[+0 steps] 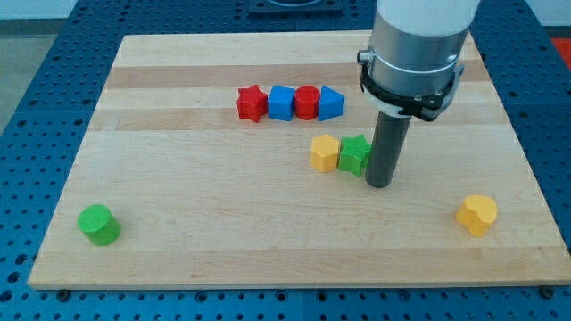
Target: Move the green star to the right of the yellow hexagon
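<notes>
My tip [379,185]: it was down on the board, right against the right side of the green star, just beside it and a touch nearer.
Fingers: there were none to release or clench, only a straight dark rod under the grey arm housing [417,49], grasping nothing.
Green star [354,154]: it sat near the middle of the board, touching the right side of the yellow hexagon, its right edge partly hidden by the rod.
Yellow hexagon [325,152]: it sat immediately left of the green star, the two side by side in a short row.
Far row: a red star [252,102], blue cube [281,102], red cylinder [307,102] and blue block [331,104], its shape unclear, stood packed together, left to right, beyond the pair.
Green cylinder [98,224]: alone in the near left corner, well apart from everything.
Yellow block [477,214]: near right; its shape looked like a heart, well apart from my tip.
Board [196,178]: pale wood, lying on a blue perforated table [45,71].
</notes>
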